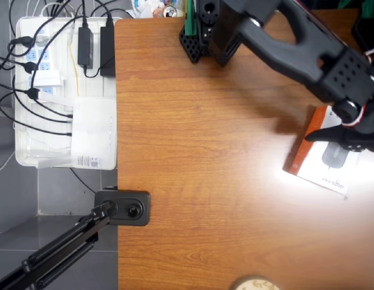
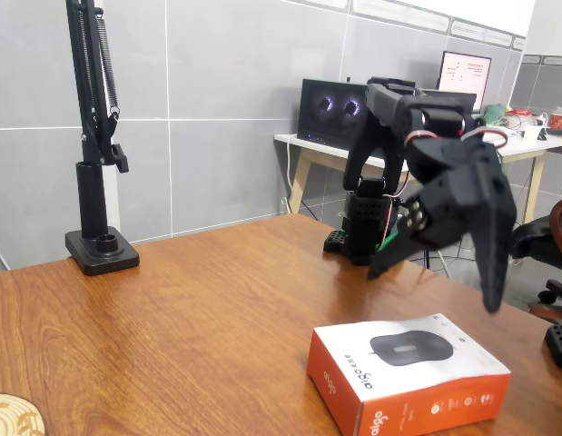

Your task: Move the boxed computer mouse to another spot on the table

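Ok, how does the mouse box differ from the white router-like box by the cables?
The mouse box lies on the wooden table under the hand; the router-like box sits off the table in a white tray. The mouse box has an orange-red edge and no cables; the router-like box is plain white with cables plugged in. Both are flat, white-topped rectangles.

Boxed computer mouse (image 2: 408, 371) on table (image 2: 190, 318); gripper (image 2: 462, 263) above it.
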